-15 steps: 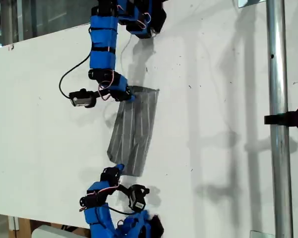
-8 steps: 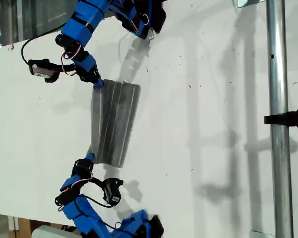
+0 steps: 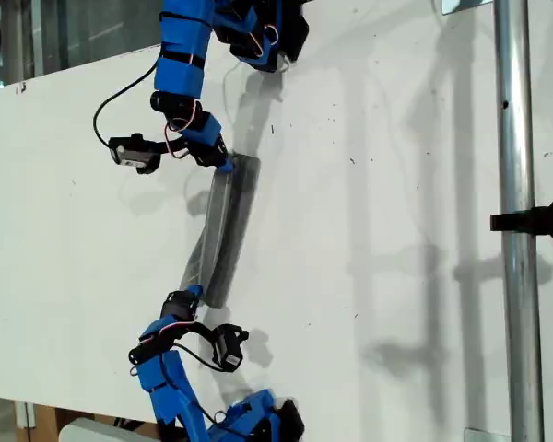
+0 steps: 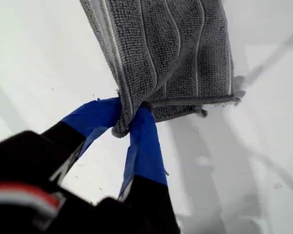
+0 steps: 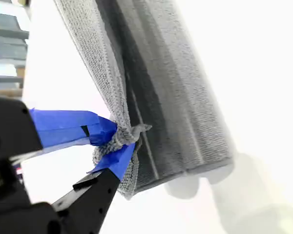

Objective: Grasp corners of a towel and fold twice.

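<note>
Both grippers clamped on cloth. My first gripper (image 4: 129,122) has its blue-taped fingers (image 4: 144,141) pinched shut on a bunched corner of the thin grey towel with white stripes (image 4: 171,53); the towel runs away from the fingertips in folded layers, its edge just past the tips and raised above the white table (image 4: 34,58). My second gripper (image 5: 119,139) is likewise closed on a gathered corner, cloth wadded between the taped fingers (image 5: 68,126), with the rest of the towel stretching off beyond them. In the exterior view the towel (image 3: 223,235) is a narrow folded strip strung between the two grippers, one end at each. Can't tell from the wrist views which arm is which there.
</note>
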Tool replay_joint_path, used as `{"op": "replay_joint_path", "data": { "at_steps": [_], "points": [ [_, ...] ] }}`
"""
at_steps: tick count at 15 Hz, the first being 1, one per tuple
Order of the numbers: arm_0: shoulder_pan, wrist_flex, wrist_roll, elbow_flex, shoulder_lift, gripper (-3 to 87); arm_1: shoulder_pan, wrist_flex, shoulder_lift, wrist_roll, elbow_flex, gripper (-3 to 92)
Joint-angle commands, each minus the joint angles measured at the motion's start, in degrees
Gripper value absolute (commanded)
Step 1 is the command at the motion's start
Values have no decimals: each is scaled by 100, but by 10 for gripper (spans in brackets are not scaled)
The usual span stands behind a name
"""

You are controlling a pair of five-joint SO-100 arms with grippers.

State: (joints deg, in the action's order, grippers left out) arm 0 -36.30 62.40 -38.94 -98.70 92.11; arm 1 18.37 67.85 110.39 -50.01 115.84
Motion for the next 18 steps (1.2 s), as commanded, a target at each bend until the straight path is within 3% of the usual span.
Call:
{"op": "replay_joint_path", "data": {
  "at_steps": [1, 6, 7, 8, 10, 12, 15, 18],
  "points": [
    [88, -167, -255, -272, -9, -28, -35, -510, -18, -149, 387, -2],
    [105, -642, -765, -817, -703, -26, -62, -1266, -1020, -396, 756, -2],
    [26, -606, -817, -703, -958, -23, -53, -1301, -1160, -457, 721, 23],
    [-70, -457, -914, -580, -1063, 33, -44, -1248, -1160, -580, 721, 146],
    [-229, -132, -896, -343, -1046, 101, 220, -650, -835, -738, 747, 242],
    [-316, 606, -976, -62, -694, 116, 545, 149, 272, -888, 1055, 270],
    [-132, 1160, -1151, -325, 1125, 131, 976, 1178, 2962, -1169, 1942, 279],
    [492, 870, -1116, -1846, 4087, 159, 896, 1573, 4983, -1793, 2856, 319]
  ]
}}
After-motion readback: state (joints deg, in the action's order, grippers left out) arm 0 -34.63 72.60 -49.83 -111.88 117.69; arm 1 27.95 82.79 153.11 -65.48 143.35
